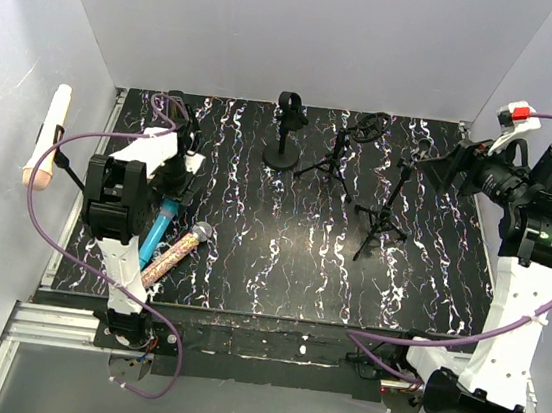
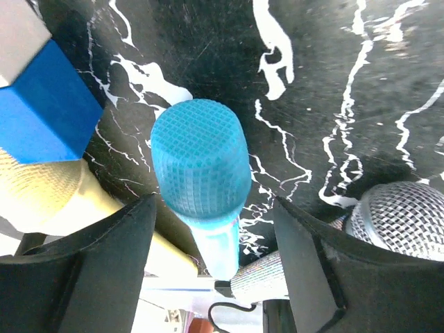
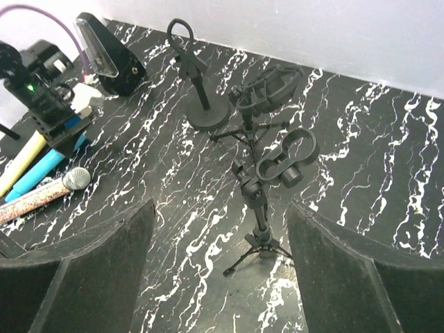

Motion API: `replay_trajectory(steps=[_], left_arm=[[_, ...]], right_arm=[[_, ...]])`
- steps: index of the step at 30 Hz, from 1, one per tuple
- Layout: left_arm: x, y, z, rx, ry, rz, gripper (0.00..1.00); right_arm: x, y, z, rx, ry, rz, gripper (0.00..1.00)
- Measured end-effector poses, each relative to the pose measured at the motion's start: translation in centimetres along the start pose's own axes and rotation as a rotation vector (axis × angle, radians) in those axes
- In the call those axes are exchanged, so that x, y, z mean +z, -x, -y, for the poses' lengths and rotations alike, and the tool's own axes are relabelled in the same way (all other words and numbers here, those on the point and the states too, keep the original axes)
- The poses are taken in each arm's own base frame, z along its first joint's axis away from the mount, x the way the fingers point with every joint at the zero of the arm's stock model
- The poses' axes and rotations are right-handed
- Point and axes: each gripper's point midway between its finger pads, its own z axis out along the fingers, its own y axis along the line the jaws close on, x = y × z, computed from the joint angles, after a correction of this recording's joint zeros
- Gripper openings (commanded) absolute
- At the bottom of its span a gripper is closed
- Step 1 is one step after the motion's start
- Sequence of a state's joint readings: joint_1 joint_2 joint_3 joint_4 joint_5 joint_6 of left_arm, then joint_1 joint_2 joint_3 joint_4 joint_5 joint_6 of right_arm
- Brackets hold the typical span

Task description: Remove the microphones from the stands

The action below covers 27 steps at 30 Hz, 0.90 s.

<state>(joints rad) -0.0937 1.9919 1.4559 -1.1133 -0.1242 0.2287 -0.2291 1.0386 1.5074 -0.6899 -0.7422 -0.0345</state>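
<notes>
Three black stands are on the table: a round-base stand (image 1: 285,135), a tripod stand (image 1: 337,156) and a nearer tripod stand (image 1: 384,216); their clips hold nothing. A blue microphone (image 1: 159,233), a glitter microphone (image 1: 176,252) and a yellow microphone (image 3: 19,165) lie flat at the left. My left gripper (image 1: 172,197) is open, its fingers either side of the blue microphone (image 2: 201,163) without touching it. My right gripper (image 1: 443,173) is open and empty, raised at the right, facing the nearer tripod's clip (image 3: 286,157).
A cream microphone (image 1: 47,134) sits on a black arm beyond the table's left edge, by the wall. A blue block (image 2: 43,112) lies beside the yellow microphone's head (image 2: 41,189). The glitter microphone's silver head (image 2: 402,218) is right of my left fingers.
</notes>
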Motion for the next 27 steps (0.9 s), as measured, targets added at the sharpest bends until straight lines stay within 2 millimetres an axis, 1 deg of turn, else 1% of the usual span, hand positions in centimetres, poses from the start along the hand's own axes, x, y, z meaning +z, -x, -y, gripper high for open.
replay_trajectory(steps=[4, 6, 8, 9, 10, 12, 13, 14, 15, 16, 17, 19, 20, 22, 23, 24, 25, 27], left_arm=[[-2.3, 0.8, 0.3, 0.001, -0.034, 0.038, 0.68], [-3.9, 1.1, 0.6, 0.007, -0.066, 0.068, 0.68], [-5.7, 1.9, 1.3, 0.014, -0.108, 0.128, 0.68], [-6.6, 2.3, 1.6, 0.018, -0.129, 0.165, 0.67], [-7.5, 2.7, 2.1, 0.025, -0.149, 0.204, 0.64], [-9.5, 3.6, 3.3, 0.049, -0.191, 0.295, 0.64], [-10.8, 4.4, 4.2, 0.070, -0.211, 0.366, 0.66], [-11.8, 5.1, 5.0, 0.090, -0.225, 0.435, 0.72], [-13.1, 5.9, 5.9, 0.115, -0.241, 0.527, 0.78], [-14.5, 6.3, 6.9, 0.144, -0.255, 0.624, 0.82], [-16.1, 6.3, 8.1, 0.180, -0.266, 0.720, 0.82], [-19.5, 5.7, 10.2, 0.264, -0.274, 0.886, 0.82], [-21.4, 5.5, 11.4, 0.315, -0.282, 0.951, 0.82], [-25.2, 5.6, 13.6, 0.405, -0.316, 1.057, 0.82], [-26.5, 6.0, 14.3, 0.435, -0.332, 1.091, 0.82], [-27.3, 6.6, 14.7, 0.456, -0.341, 1.115, 0.81], [-27.5, 7.0, 14.9, 0.468, -0.347, 1.123, 0.81], [-26.7, 7.6, 15.1, 0.483, -0.350, 1.106, 0.81]], right_arm=[[0.2, -1.0, 0.5, 0.015, -0.008, -0.040, 0.83], [0.3, -1.6, 0.8, 0.015, -0.018, -0.055, 0.84], [0.5, -2.3, 1.4, 0.027, -0.037, -0.078, 0.85], [0.6, -2.6, 1.6, 0.035, -0.045, -0.088, 0.85], [0.9, -2.8, 2.0, 0.038, -0.051, -0.099, 0.85], [1.9, -3.3, 2.8, 0.039, -0.050, -0.134, 0.86], [2.3, -3.6, 3.0, 0.043, -0.045, -0.148, 0.87], [2.9, -3.9, 3.2, 0.053, -0.036, -0.168, 0.88], [3.5, -4.2, 3.4, 0.066, -0.029, -0.185, 0.89], [4.2, -4.5, 3.5, 0.083, -0.019, -0.201, 0.89], [4.7, -4.8, 3.6, 0.097, -0.014, -0.214, 0.89], [5.5, -5.4, 3.7, 0.117, -0.024, -0.238, 0.89], [5.9, -5.6, 3.6, 0.121, -0.040, -0.250, 0.89], [6.3, -5.8, 3.4, 0.118, -0.064, -0.263, 0.89], [6.5, -5.9, 3.3, 0.121, -0.086, -0.268, 0.89], [6.8, -6.0, 3.2, 0.127, -0.097, -0.270, 0.86], [7.0, -6.1, 3.3, 0.135, -0.109, -0.269, 0.82], [7.5, -6.5, 3.6, 0.159, -0.127, -0.263, 0.70]])
